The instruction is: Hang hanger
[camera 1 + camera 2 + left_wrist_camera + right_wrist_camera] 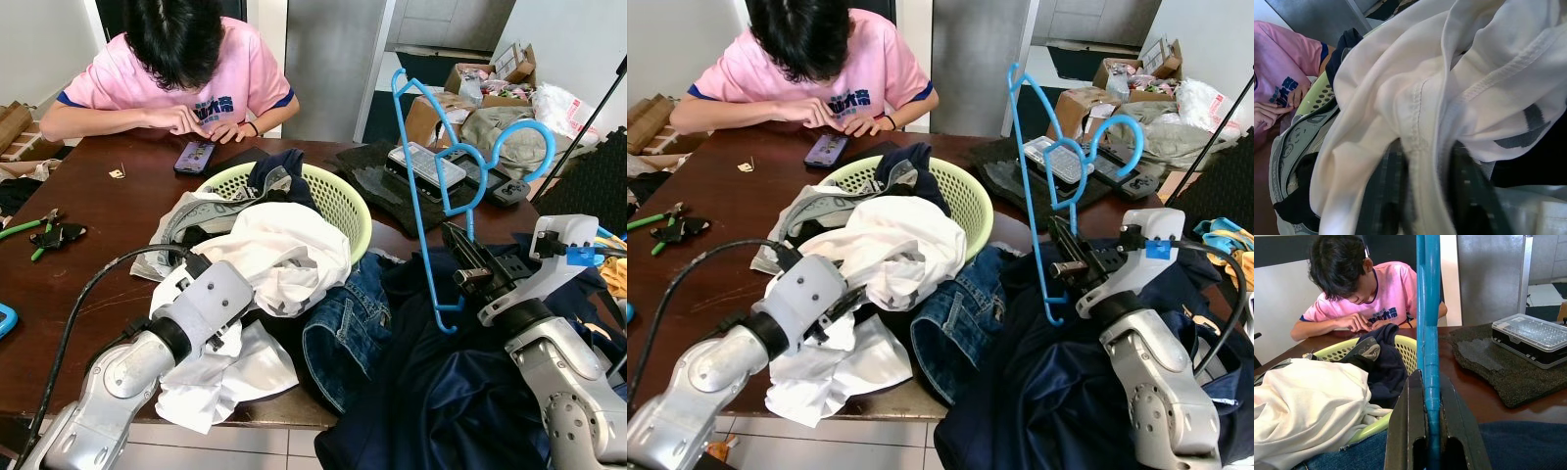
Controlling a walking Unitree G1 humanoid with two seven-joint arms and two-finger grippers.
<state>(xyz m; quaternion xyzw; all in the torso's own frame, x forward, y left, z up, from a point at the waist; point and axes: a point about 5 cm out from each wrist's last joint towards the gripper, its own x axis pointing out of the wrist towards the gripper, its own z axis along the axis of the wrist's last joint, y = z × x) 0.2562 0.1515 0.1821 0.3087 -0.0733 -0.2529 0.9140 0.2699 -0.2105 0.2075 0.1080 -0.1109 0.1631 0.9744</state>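
Head stereo pair looks forward and down from the near table [59, 284] edge toward a person [186, 69] at the far side. Both eyes share the basket [343, 196], clothes pile, both arms and the hanger [421, 196]. Left wrist view sits very close, pressed against white cloth [1415, 98], facing the basket and person. Right wrist view looks low along the right gripper [1432, 431], across the table toward the person, hanger close up front.
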